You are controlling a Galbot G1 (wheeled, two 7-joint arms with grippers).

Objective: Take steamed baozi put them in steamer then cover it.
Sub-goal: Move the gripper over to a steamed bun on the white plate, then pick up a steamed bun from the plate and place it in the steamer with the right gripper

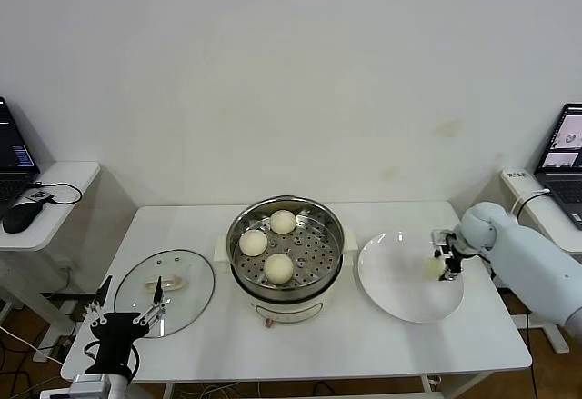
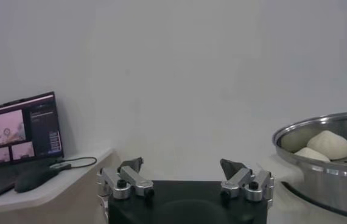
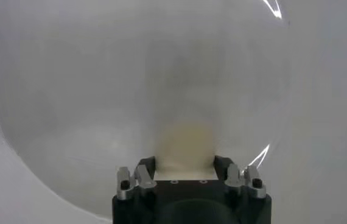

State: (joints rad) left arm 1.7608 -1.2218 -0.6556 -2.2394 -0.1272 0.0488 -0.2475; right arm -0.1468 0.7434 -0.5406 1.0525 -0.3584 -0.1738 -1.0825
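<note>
the last baozi (image 1: 434, 267) was pinched by the right gripper (image 1: 440, 266) over the plate (image 1: 400, 304); soft dough, best squeezed lightly at its sides; left gripper (image 1: 123, 315) was spread

I get even, soft room light; ahead of my right gripper (image 3: 185, 163) the plate (image 3: 70, 91) blurs, with rim glare streaks.

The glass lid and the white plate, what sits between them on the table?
The steamer sits between the cover and the white plate, with three steamed baozi inside. The head view shows this.
</note>
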